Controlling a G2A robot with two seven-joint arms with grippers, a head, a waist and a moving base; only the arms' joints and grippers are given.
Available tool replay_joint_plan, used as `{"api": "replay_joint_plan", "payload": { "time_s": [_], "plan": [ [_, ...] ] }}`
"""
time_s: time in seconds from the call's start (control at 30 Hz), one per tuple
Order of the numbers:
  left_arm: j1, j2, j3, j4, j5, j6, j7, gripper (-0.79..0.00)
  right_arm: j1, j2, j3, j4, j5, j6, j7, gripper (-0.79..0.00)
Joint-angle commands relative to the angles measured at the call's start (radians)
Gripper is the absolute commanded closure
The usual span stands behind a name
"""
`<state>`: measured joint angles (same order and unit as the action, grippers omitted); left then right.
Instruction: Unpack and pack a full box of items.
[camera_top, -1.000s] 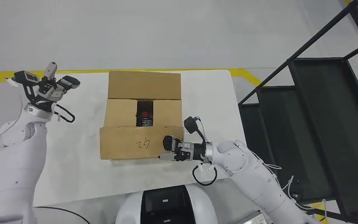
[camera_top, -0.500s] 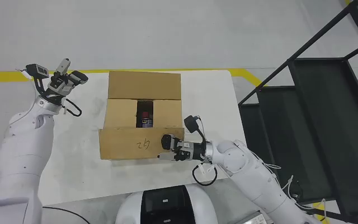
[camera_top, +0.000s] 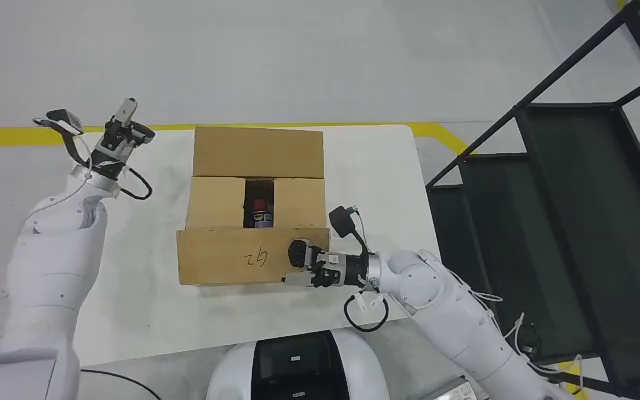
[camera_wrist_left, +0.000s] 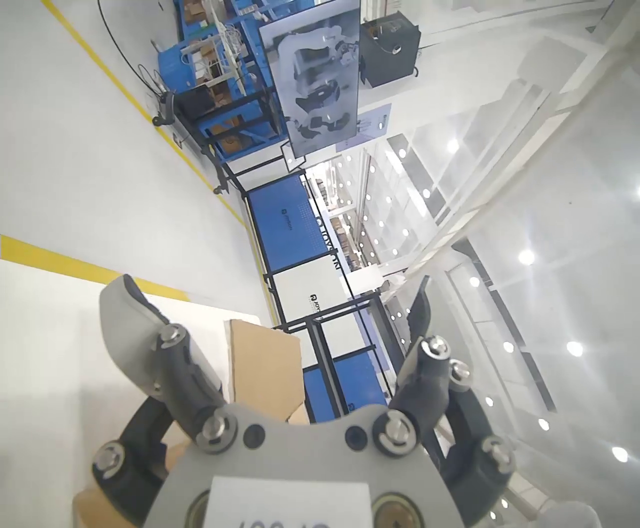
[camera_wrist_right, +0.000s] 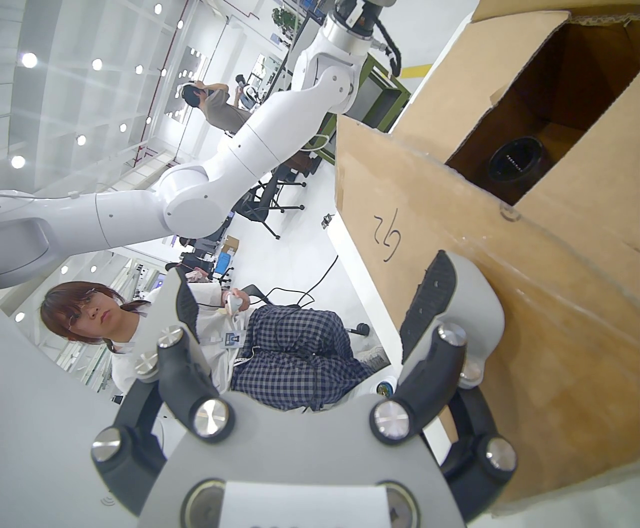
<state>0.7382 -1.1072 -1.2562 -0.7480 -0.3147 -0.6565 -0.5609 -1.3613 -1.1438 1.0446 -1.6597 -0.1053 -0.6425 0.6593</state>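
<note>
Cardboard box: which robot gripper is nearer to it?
Right. The right gripper is beside the cardboard box, at its near flap; the left gripper is apart, off its far corner.

Item (camera_top: 261, 209) in box (camera_top: 258, 153) on table (camera_top: 372, 178)

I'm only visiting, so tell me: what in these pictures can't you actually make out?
- What else the box holds: top view, flaps cover all but a narrow gap.
- The bottle below its dark cap: right wrist view, lost in the box's shadow.
- Whether the right jaws touch the near flap: top view, too small; right wrist view, one merely overlaps the cardboard.
- Most of the box: left wrist view, the left jaws block it.
</note>
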Motion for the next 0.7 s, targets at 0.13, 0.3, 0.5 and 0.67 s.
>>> {"api": "replay_joint_plan", "payload": {
  "time_s": [0.13, 0.3, 0.5, 0.67],
  "plan": [
    [-0.105, -0.051, 0.112, 0.151, 0.060, -0.014, -0.014, -0.785, 0.000, 0.000, 0.000, 0.000, 0.000, 0.000, 0.000, -0.785],
    [-0.161, -0.080, 0.158, 0.242, 0.062, -0.023, -0.086, -0.785, 0.000, 0.000, 0.000, 0.000, 0.000, 0.000, 0.000, -0.785],
    [-0.197, -0.091, 0.146, 0.306, -0.058, -0.050, -0.305, -0.785, 0.000, 0.000, 0.000, 0.000, 0.000, 0.000, 0.000, -0.785],
    [-0.215, -0.083, 0.116, 0.340, -0.155, -0.034, -0.513, -0.785, 0.000, 0.000, 0.000, 0.000, 0.000, 0.000, 0.000, -0.785]
  ]
}}
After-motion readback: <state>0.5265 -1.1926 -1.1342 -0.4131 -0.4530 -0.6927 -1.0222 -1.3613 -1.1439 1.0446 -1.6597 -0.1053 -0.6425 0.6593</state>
